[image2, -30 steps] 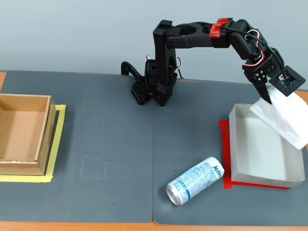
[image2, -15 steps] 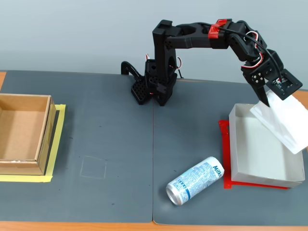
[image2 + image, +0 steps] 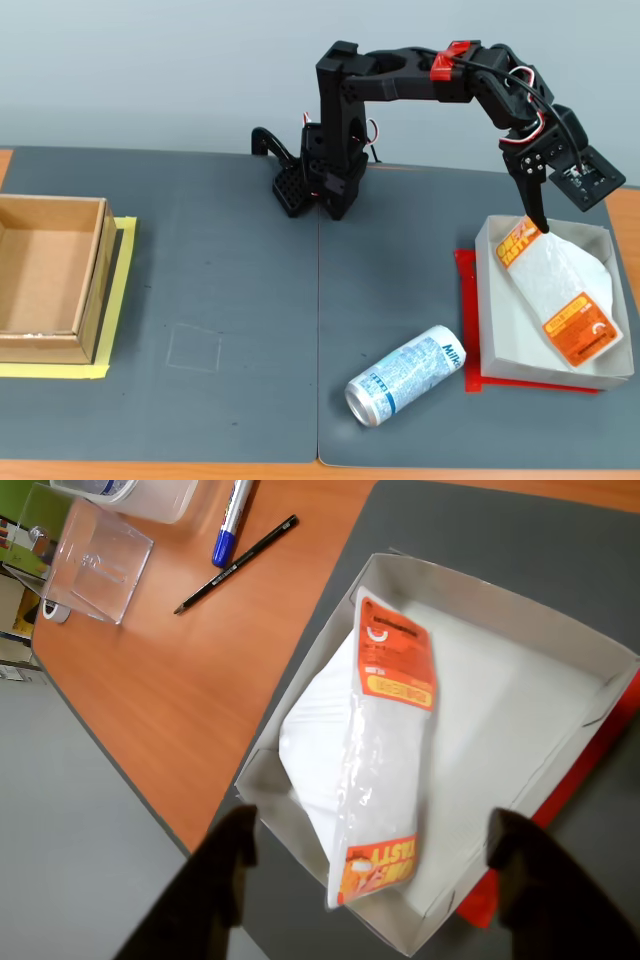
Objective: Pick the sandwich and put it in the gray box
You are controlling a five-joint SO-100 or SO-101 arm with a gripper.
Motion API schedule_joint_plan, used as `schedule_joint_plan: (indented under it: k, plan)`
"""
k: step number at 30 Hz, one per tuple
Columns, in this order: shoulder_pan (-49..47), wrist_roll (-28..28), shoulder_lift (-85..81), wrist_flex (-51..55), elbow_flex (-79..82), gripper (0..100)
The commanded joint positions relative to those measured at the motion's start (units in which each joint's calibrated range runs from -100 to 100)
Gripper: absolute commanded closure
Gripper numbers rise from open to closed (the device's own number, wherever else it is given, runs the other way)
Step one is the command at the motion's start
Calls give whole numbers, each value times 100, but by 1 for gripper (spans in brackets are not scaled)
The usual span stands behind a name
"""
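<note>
The sandwich (image 3: 370,750), a white plastic-wrapped packet with orange labels at both ends, lies diagonally inside the gray box (image 3: 520,590). In the fixed view the sandwich (image 3: 555,290) fills most of the gray box (image 3: 540,372) at the right of the mat. My gripper (image 3: 372,820) is open, its two dark fingers spread wide on either side of the sandwich's near end, not touching it. In the fixed view the gripper (image 3: 538,220) hangs just above the sandwich's end at the box's back left corner.
A blue-and-white drink can (image 3: 405,375) lies on the mat left of the gray box. A brown cardboard box (image 3: 45,280) stands at the far left on yellow tape. A red sheet (image 3: 462,300) lies under the gray box. A pen (image 3: 232,520), a pencil (image 3: 235,565) and a clear container (image 3: 95,560) lie on the wooden table.
</note>
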Motion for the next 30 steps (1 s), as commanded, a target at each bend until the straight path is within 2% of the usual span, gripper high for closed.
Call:
schedule_joint_plan:
  k: [1, 9, 19, 26, 30]
  plan:
    - [196, 48, -154, -3, -25, 74]
    - [979, 345, -824, 822, 283, 75]
    - [2800, 996, -2494, 865, 2155, 98]
    - [3822, 1293, -3393, 822, 3241, 98]
    - [4784, 1314, -3969, 822, 4037, 98]
